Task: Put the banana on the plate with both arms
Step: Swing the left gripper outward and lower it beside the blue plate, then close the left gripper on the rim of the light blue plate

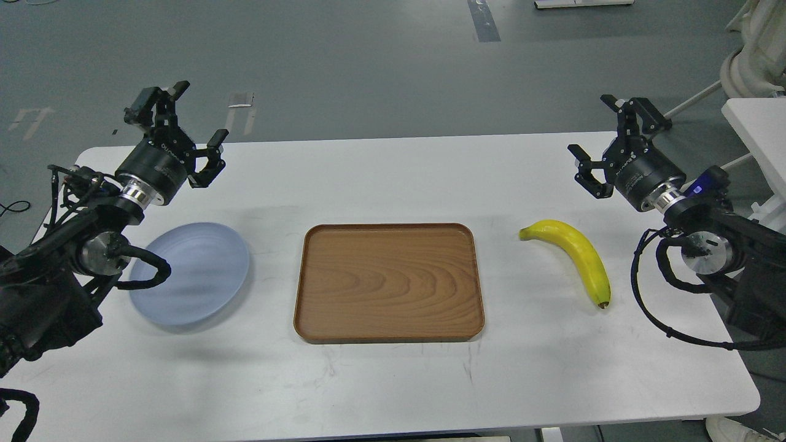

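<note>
A curved yellow banana [577,253] lies on the white table at the right, stem end pointing left, dark tip toward the front. The pale blue plate [196,273] rests on the table at the left, bare, its left rim partly hidden by my left arm. My left gripper [198,116] hovers open above the table's back left, behind the plate, nothing between its fingers. My right gripper [608,140] hangs open at the back right, above and behind the banana, holding nothing.
A rectangular brown wood-grain tray [389,281] sits bare in the middle of the white table [393,387], between plate and banana. A second white table [758,132] and white objects stand beyond the right edge. Grey floor lies behind.
</note>
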